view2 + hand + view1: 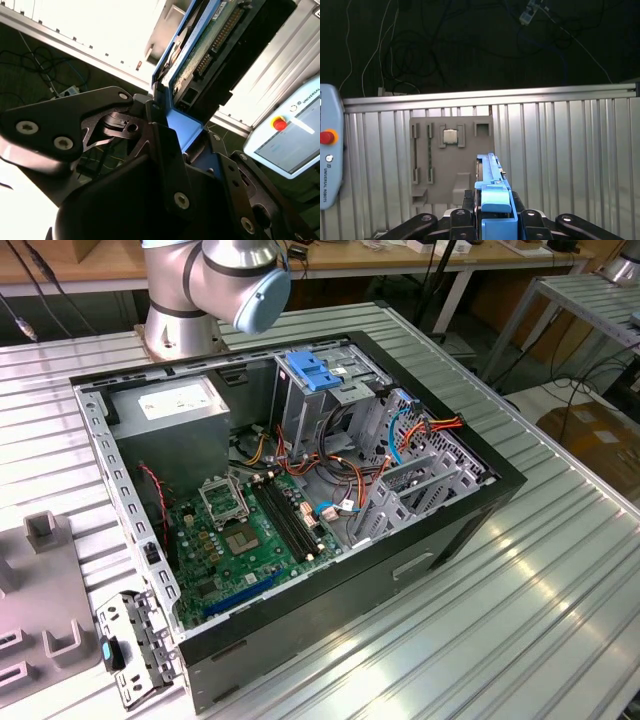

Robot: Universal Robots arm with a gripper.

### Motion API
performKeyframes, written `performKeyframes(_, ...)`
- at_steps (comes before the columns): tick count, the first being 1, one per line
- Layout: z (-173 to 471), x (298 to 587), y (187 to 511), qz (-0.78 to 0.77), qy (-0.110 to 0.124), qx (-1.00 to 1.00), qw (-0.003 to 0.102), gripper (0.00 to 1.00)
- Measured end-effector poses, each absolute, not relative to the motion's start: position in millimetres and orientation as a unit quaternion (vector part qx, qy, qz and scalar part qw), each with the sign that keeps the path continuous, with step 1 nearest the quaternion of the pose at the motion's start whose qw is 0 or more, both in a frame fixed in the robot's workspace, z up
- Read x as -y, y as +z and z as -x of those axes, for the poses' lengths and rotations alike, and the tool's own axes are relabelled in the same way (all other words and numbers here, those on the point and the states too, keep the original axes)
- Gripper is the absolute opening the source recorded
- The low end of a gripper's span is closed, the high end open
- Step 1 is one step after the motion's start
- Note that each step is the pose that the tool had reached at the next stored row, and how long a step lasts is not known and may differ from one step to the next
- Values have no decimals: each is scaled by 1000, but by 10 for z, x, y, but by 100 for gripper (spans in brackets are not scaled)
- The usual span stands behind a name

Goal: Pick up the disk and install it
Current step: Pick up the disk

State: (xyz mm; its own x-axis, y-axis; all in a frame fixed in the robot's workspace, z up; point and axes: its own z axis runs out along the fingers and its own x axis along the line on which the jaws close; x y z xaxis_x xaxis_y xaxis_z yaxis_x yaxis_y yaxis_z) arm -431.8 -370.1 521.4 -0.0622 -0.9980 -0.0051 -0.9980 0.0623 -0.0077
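Exterior view overlooks table (545,570); wrist views hug gripper (495,220)

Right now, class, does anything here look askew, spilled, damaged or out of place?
Nothing stands out. The disk sits straight in the shut gripper, and the open case shows no spill or visible damage.
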Motion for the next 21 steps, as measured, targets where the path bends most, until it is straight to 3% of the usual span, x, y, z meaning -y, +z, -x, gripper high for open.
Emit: performKeyframes(21,4075,3759,5215,685,-1,-729,4,37)
